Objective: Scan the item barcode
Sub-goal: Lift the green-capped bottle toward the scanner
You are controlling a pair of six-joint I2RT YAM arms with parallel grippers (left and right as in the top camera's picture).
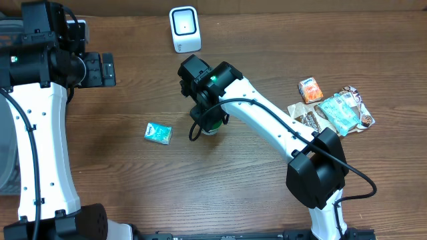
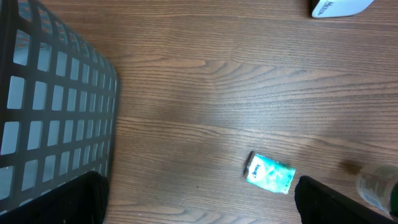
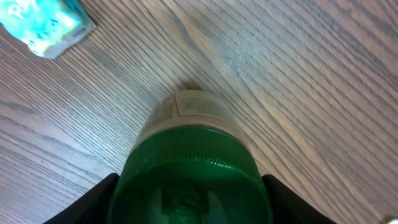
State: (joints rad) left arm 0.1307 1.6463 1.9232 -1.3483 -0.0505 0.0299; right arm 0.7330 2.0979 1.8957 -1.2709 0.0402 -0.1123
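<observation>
1. The left gripper (image 1: 105,70) stands wide open with nothing in it, at the far left near the mesh basket (image 2: 56,112). It is best left there, out of the scanning path
2. A teal packet (image 1: 158,133) lies flat on the table (image 1: 267,53), near the bottle but apart from it. No gripper touches it
3. The bottle (image 3: 193,118) is the item in hand. It hangs upright just above the table in front of the scanner (image 1: 185,30) and well apart from it. The right gripper (image 1: 207,120) has its jaws about half closed on either side of the green cap (image 3: 193,174), which looks like a grip
4. To do this step well, I would lift straight up and carry slowly, since a bottle held by the cap may swing. I would then turn the label towards the scanner's face; fingers on the cap leave the label uncovered
5. The overhead view shows the scanner and bottle together, plus the snack packets (image 1: 337,110) at the far right, but there the arm hides most of the bottle
6. The right wrist view alone shows the cap between the fingers (image 3: 298,202) and a pale label, though no barcode can be made out
7. The left wrist view alone shows the basket clearly
</observation>
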